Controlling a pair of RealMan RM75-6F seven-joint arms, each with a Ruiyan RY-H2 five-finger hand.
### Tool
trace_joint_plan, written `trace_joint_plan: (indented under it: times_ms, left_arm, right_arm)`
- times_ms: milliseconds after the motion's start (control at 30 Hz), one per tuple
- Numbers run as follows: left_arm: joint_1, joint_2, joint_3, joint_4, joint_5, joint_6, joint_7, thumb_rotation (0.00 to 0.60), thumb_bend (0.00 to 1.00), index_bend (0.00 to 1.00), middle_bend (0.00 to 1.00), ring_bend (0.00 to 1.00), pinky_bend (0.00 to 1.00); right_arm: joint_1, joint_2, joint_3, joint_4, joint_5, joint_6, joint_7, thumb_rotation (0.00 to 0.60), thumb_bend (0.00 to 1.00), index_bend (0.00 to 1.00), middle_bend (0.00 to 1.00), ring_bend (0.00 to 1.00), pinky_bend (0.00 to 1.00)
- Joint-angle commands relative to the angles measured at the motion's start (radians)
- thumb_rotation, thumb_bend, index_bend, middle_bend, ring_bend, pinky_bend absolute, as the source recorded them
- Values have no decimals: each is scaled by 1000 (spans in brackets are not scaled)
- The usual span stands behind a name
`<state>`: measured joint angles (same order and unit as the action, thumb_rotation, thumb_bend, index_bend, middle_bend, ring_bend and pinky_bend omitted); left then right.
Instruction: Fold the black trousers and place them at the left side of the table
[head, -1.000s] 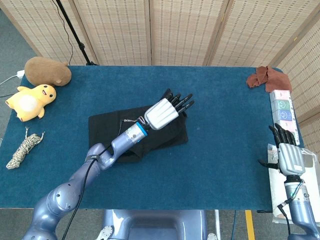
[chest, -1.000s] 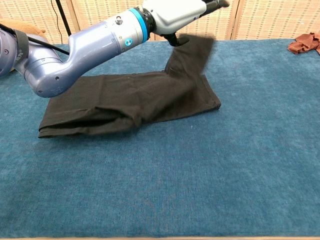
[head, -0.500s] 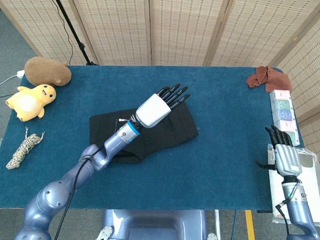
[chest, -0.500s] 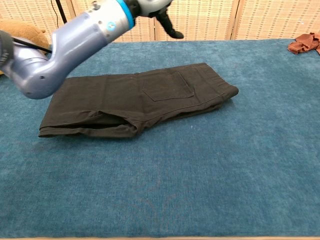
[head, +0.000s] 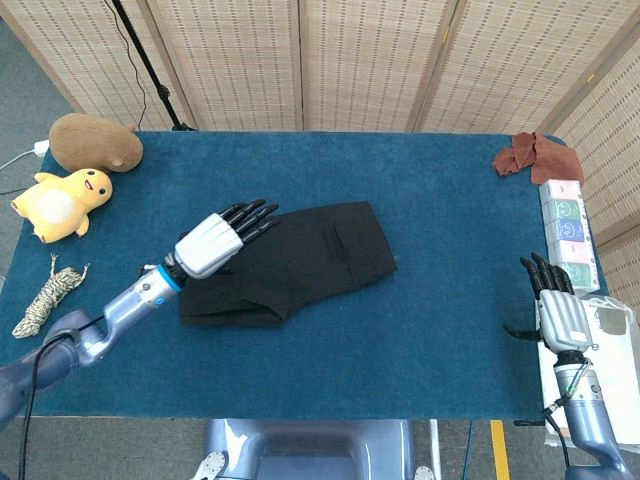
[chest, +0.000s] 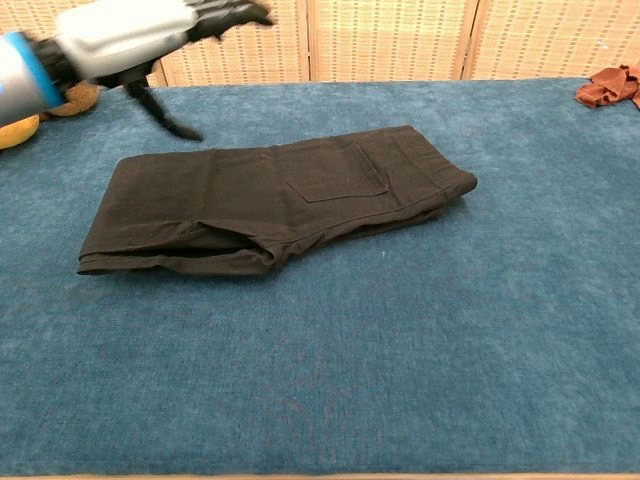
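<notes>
Blue carpet-like cloth covers the table (head: 450, 300), and near its middle lie the black trousers (head: 300, 262), folded into a flat wad with a back pocket facing up; their left end is a doubled, thicker edge. The left hand (head: 215, 240) hangs above that left end with fingers spread and straight, holding nothing, clear of the fabric in the chest view (chest: 120, 35). The right hand (head: 553, 310) sits off the table's right edge, fingers apart and pointing away, empty. At the far left corner rest a brown plush (head: 95, 142) and a yellow duck toy (head: 62, 203), with a rope bundle (head: 47, 297) nearer. A rust-red rag (head: 530, 155) lies at the far right corner.
</notes>
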<state>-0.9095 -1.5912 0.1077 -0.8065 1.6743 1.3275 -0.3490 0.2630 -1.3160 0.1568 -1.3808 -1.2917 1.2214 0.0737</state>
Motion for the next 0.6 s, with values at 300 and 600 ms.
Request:
trace_joint_plan:
  times_ms: [300,600]
  left_arm:
    - [195,11,127,139,56,56,-140,600,0,0,0,0,204]
    - [267,-70,152,340,84,62,-210,600,0,0,0,0,204]
  right_arm:
    - [11,-25,-2,26,22,-27,-28,600,0,0,0,0,0]
    - [13,-28,-4,29,23,-32,-27,600,0,0,0,0,0]
